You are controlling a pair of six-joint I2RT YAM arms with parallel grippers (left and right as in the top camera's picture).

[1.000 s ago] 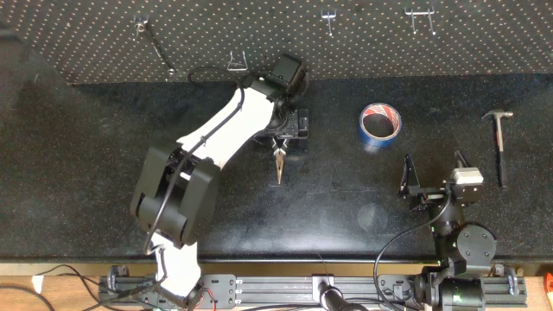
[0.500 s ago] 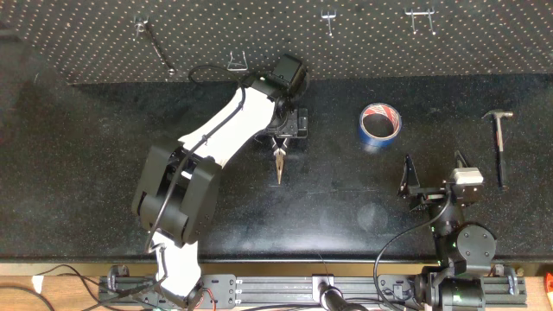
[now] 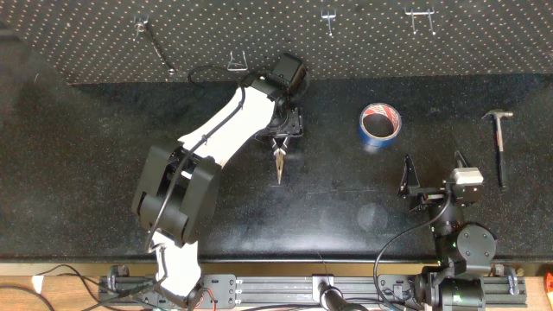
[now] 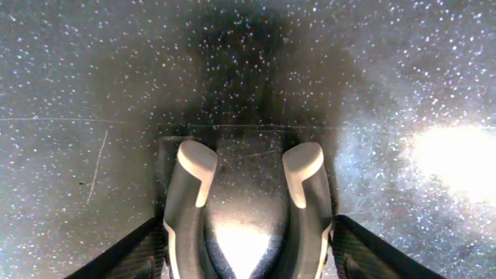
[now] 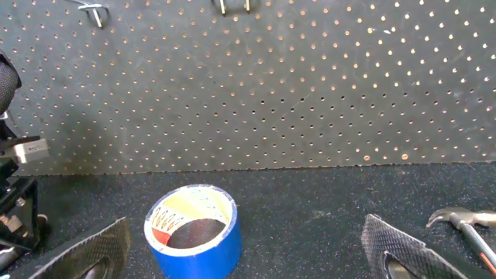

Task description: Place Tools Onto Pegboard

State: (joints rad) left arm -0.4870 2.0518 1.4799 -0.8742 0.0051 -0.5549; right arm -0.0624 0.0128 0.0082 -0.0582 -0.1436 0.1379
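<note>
Four tools, taken from the left. High on the pegboard point(image 3: 86, 34), hung from a hook: a wrench point(image 3: 158, 47). Next, down on the black table point(image 3: 86, 138), near the board's foot: pliers point(image 3: 279, 164), nose toward the arms' bases, handle end caught in the left gripper point(image 3: 279, 142), clenched on it, pale handle tips set either side of a glinting patch of table. Further right, well apart from the pliers: a blue roll of tape point(image 3: 370, 131), standing on its flat side. Then the right gripper point(image 3: 432, 171), released and holding nothing, near its own base. Last, at the far right: a hammer point(image 3: 498, 147), flat on the table, head toward the pegboard.
</note>
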